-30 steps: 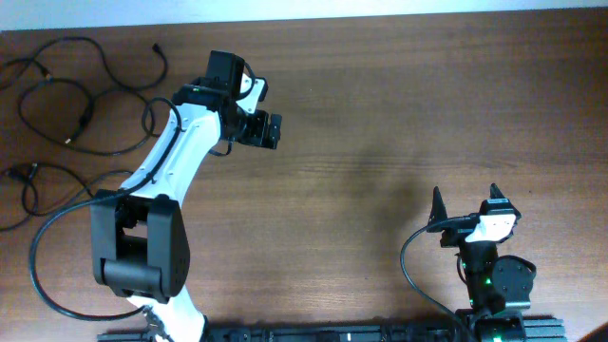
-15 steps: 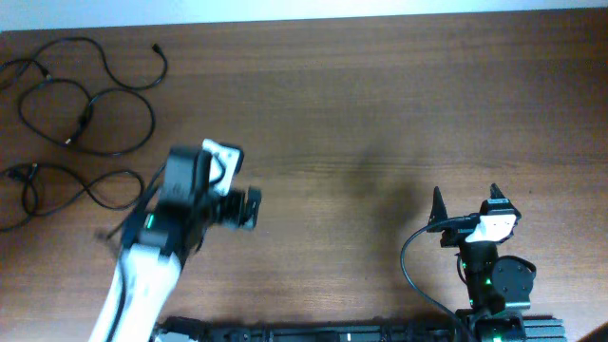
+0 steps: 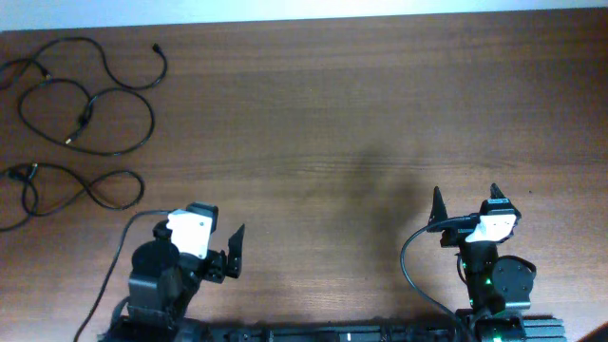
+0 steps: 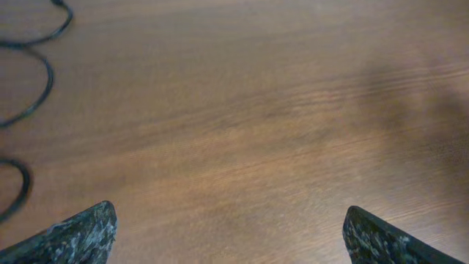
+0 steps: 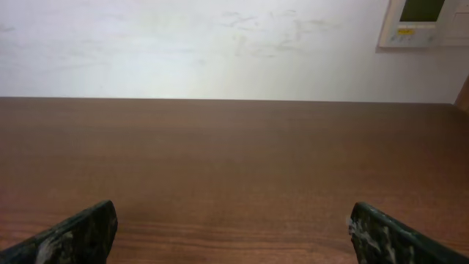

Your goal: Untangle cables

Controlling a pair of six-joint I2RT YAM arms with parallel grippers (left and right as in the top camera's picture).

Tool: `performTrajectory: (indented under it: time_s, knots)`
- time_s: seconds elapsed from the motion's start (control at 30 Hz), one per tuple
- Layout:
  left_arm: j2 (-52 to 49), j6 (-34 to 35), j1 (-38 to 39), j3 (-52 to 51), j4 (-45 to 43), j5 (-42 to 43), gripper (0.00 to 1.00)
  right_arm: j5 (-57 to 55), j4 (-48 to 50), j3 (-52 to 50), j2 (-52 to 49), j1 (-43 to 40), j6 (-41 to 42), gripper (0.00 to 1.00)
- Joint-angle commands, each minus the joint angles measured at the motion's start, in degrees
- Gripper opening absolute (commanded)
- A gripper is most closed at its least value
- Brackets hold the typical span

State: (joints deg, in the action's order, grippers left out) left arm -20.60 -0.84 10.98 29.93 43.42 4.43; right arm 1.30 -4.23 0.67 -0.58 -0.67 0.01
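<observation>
The cables (image 3: 85,119) lie as loose black loops spread over the table's far left corner, apart from both arms. Parts of their loops (image 4: 33,88) show at the left edge of the left wrist view. My left gripper (image 3: 220,258) is open and empty near the front left edge, well below the cables. My left gripper's fingertips (image 4: 227,235) stand wide apart over bare wood. My right gripper (image 3: 465,204) is open and empty at the front right. Its fingertips (image 5: 233,231) are also wide apart over bare wood.
The brown wooden table (image 3: 361,123) fills the overhead view. A white wall (image 5: 220,44) with a small panel (image 5: 425,22) shows beyond the table's far edge in the right wrist view. Thin black wires loop from both arm wrists.
My left arm has pulled back from the upper left of the table to its base at the front left, gripper empty. The cables and the right arm have not moved.
</observation>
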Motion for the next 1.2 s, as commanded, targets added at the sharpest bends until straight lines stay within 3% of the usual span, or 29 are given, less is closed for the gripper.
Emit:
performTrajectory:
  time_s: [0.0, 0.33, 0.57, 0.9, 1.03, 1.17]
  knots:
    - [6.0, -0.4, -3.8, -6.5, -3.7, 0.9, 0.99, -0.5, -0.3, -0.3, 0.4, -0.2, 0.0, 0.98]
    - [18.5, -0.4, -6.4, -22.7, -33.6, 1.8, 0.99, -0.5, -0.3, -0.3, 0.4, -0.2, 0.0, 0.98]
    - [20.3, -0.4, -10.0, -29.5, -46.1, 1.7, 0.99, -0.5, -0.3, -0.3, 0.4, -0.2, 0.0, 0.98]
    - [20.3, 0.0, -10.8, -29.5, -38.6, -5.4, 0.99, -0.5, -0.3, -0.3, 0.4, -0.2, 0.0, 0.98]
    - [20.3, 5.6, -10.8, -29.5, -39.0, -9.5, 0.99, -0.5, -0.3, -0.3, 0.4, -0.2, 0.0, 0.98]
    - [20.3, 2.1, -10.8, -29.5, -39.0, -9.9, 0.99, -0.5, -0.3, -0.3, 0.4, -0.2, 0.0, 0.98]
